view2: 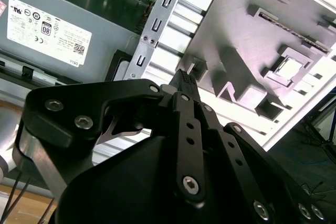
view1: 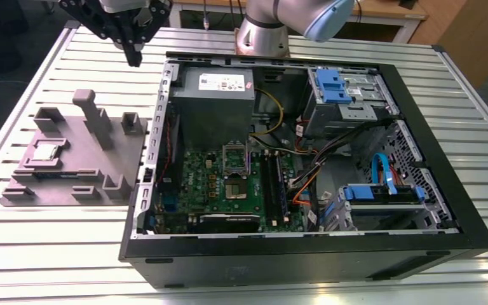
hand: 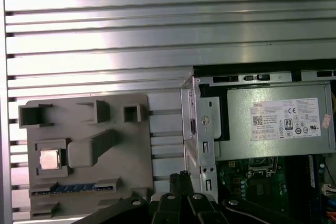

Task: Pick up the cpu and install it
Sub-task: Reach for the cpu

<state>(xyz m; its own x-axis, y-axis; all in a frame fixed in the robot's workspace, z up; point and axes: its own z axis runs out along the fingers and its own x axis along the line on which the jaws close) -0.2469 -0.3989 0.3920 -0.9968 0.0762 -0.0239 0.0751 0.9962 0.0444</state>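
Observation:
The cpu [view1: 45, 151], a small square chip with a shiny silver top, lies in a recess of the grey holder block [view1: 79, 166] on the table, on the exterior view's left of the open computer case. Both wrist views show the cpu [hand: 50, 159] [view2: 290, 66] sitting in that block. My gripper [view1: 134, 61] hangs high above the table beyond the block, near the case's corner, shut and holding nothing. Its black fingertips [hand: 181, 178] [view2: 184, 77] point down between block and case. The dark socket [view1: 236, 170] sits on the green board inside the case.
The black case [view1: 447, 190] lies open on a ribbed metal table [view1: 58, 254]. A grey power-supply box [view1: 214, 95] fills its far corner, with cables and blue drive brackets [view1: 333, 86] on the exterior view's right. Tall posts [view1: 91, 117] rise from the holder block.

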